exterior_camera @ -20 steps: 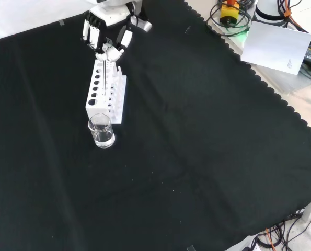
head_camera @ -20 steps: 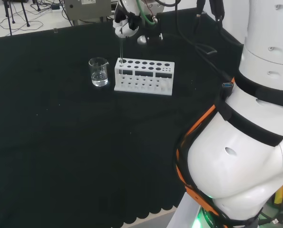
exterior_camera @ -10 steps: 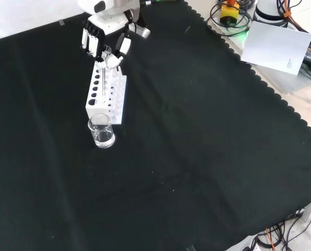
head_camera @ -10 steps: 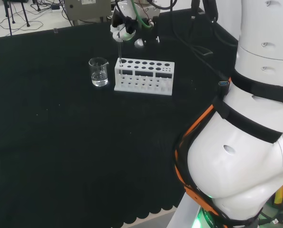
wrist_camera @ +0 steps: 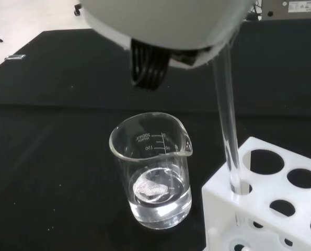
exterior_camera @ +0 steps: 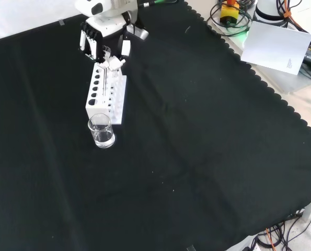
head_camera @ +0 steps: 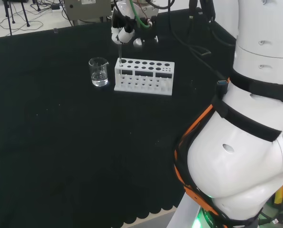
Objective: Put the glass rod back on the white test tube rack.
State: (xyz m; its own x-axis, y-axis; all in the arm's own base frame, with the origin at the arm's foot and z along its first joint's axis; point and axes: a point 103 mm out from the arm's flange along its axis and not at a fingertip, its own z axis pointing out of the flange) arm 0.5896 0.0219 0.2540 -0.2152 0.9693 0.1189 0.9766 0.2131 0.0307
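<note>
The white test tube rack (head_camera: 143, 76) (exterior_camera: 106, 95) (wrist_camera: 273, 209) stands on the black cloth. The glass rod (wrist_camera: 228, 120) (head_camera: 119, 52) stands nearly upright with its lower end in a corner hole of the rack, at the end nearest the beaker. Its top runs up between the fingertips of the hand (head_camera: 121, 27) (exterior_camera: 106, 40), which hovers just above that end of the rack. The hand's thumb and a finger are pinched on the rod; the other fingers point down, almost straight.
A small glass beaker (head_camera: 98, 72) (exterior_camera: 101, 130) (wrist_camera: 152, 172) with a little clear liquid stands close beside the rack's rod end. The arm's white links (head_camera: 246, 118) rise at the head view's right. Papers and cables (exterior_camera: 278, 44) lie beyond the cloth's edge.
The hand has stayed a little above the rack while the rod stays in the corner hole. The rack and the beaker have not moved.
</note>
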